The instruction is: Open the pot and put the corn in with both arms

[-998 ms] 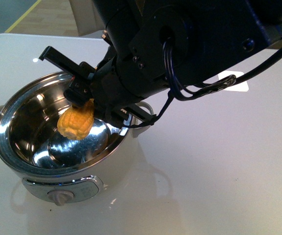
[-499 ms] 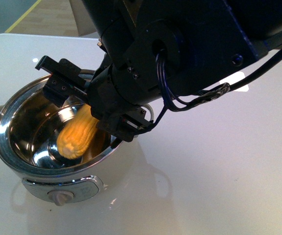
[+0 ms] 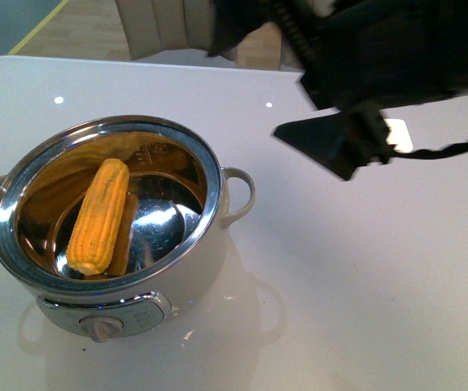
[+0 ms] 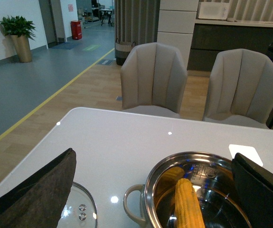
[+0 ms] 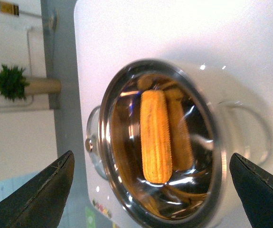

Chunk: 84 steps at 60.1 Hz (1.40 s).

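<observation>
The corn [image 3: 98, 217] lies inside the open pot [image 3: 103, 224], leaning against the steel wall opposite the pot's right handle, its long axis running from just behind the front dial [image 3: 103, 327] up toward the pot's far rim. To the right of the pot, the right hand [image 5: 150, 190] hangs with its fingers [image 5: 41, 192] wide apart, empty. The left hand [image 4: 150, 190] is likewise spread and empty. The left wrist view shows the glass lid [image 4: 79, 211], flat on the bench [image 3: 364, 269] just beside the pot's handle, and two chairs [image 4: 153, 78] beyond the pot. The front view alone shows the dial.
</observation>
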{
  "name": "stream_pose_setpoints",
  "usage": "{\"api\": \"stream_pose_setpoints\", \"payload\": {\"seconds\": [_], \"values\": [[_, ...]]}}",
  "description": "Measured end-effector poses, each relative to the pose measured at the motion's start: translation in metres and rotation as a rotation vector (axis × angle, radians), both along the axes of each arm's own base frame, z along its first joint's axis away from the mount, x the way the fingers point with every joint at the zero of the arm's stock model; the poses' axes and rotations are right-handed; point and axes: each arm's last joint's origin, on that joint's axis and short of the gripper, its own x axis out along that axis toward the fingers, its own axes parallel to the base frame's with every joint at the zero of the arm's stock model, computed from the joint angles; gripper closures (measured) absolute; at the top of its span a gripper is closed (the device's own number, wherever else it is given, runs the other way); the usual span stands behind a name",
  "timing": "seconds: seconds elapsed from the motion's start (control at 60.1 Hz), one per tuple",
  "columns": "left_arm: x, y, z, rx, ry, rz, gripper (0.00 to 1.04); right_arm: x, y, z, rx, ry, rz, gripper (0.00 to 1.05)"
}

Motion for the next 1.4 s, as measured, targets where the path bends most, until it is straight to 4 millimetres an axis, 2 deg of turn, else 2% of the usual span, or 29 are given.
{"api": "stream_pose_setpoints", "payload": {"seconds": [0.083, 0.216, 0.349, 0.499, 0.648, 0.765, 0.948, 0.998, 1.064, 1.147, 1.23, 1.313, 1.397], "values": [[0.0, 0.0, 0.0, 0.0, 0.0, 0.0, 0.07, -0.021, -0.046, 0.017, -0.073, -0.084, -0.111, 0.09], [0.0, 0.0, 0.0, 0.0, 0.0, 0.0, 0.07, -0.055, -0.096, 0.024, -0.22, -0.176, -0.219, 0.09], [0.0, 0.0, 0.0, 0.0, 0.0, 0.0, 0.07, -0.085, -0.125, 0.015, -0.355, -0.225, -0.271, 0.09], [0.0, 0.0, 0.0, 0.0, 0.0, 0.0, 0.07, -0.112, -0.136, -0.002, -0.406, -0.238, -0.256, 0.09], [0.0, 0.0, 0.0, 0.0, 0.0, 0.0, 0.07, -0.134, -0.134, -0.023, -0.435, -0.229, -0.231, 0.09], [0.0, 0.0, 0.0, 0.0, 0.0, 0.0, 0.07, -0.14, -0.13, -0.03, -0.459, -0.238, -0.213, 0.09], [0.0, 0.0, 0.0, 0.0, 0.0, 0.0, 0.07, -0.14, -0.13, -0.032, -0.474, -0.246, -0.215, 0.09], [0.0, 0.0, 0.0, 0.0, 0.0, 0.0, 0.07, -0.14, -0.131, -0.042, -0.598, -0.408, -0.279, 0.18], [0.0, 0.0, 0.0, 0.0, -0.001, 0.0, 0.07, -0.145, -0.135, -0.047, -0.675, -0.532, -0.315, 0.27], [0.0, 0.0, 0.0, 0.0, 0.001, 0.0, 0.07, -0.146, -0.141, -0.017, -0.743, -0.834, -0.374, 0.48], [0.0, 0.0, 0.0, 0.0, -0.001, -0.001, 0.07, -0.151, -0.147, -0.01, -0.787, -0.86, -0.372, 0.64], [0.0, 0.0, 0.0, 0.0, 0.0, 0.0, 0.07, -0.158, -0.153, -0.005, -0.809, -0.864, -0.363, 0.85], [0.0, 0.0, 0.0, 0.0, 0.0, -0.001, 0.07, -0.163, -0.156, -0.002, -0.816, -0.87, -0.363, 0.99]]}}
